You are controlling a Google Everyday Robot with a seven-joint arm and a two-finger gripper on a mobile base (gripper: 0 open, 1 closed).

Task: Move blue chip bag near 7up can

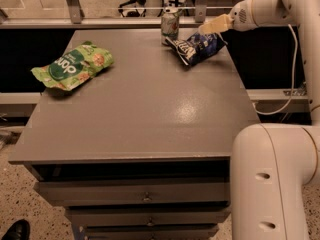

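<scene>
The blue chip bag [196, 46] lies crinkled on the far right part of the grey table [145, 109]. The 7up can [170, 24] stands upright just to its left, close to the bag's upper corner, near the table's back edge. My gripper [209, 27] reaches in from the right on the white arm and sits at the bag's upper right edge, right over it. It has let go of the bag.
A light green snack bag [72, 66] lies at the table's left side. The robot's white body [272, 184] fills the lower right corner. A rail and dark gap run behind the table. Drawers sit under the table's front edge.
</scene>
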